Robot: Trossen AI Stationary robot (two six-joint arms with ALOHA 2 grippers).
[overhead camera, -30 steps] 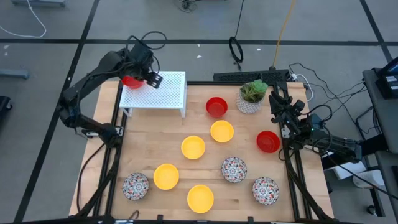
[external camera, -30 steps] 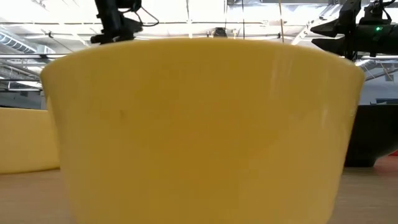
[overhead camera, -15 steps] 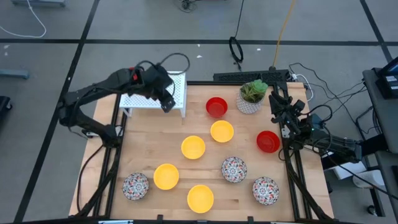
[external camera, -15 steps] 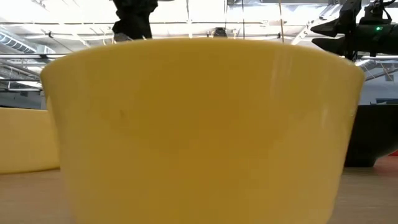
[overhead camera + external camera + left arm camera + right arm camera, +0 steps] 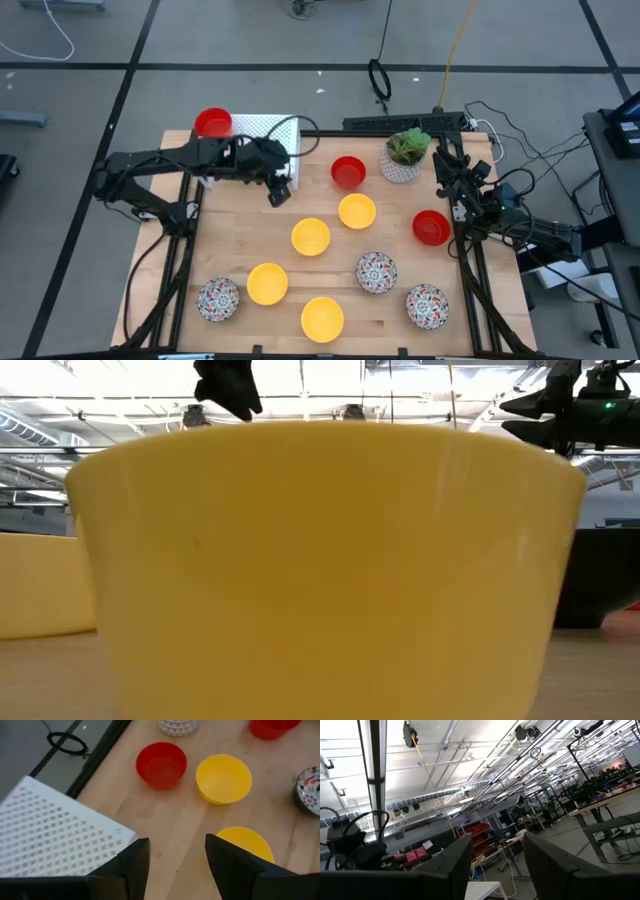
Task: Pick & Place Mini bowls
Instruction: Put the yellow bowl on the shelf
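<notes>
A red mini bowl (image 5: 213,123) is sitting empty on the white perforated rack (image 5: 262,128) at the counter's (image 5: 250,225) eleven o'clock corner; nine bowls are lying across the counter. The left pincer (image 5: 279,192), fingers apart and empty, is hovering beside the rack. The right pincer (image 5: 492,865), fingers apart, is waiting at three o'clock.

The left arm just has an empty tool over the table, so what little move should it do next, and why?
Probably drift a little further toward the front, staying high. The left tool hangs open and empty above the wood, one red bowl already sits on the rack, and the yellow bowl in front of the tool looks nearest.
</notes>
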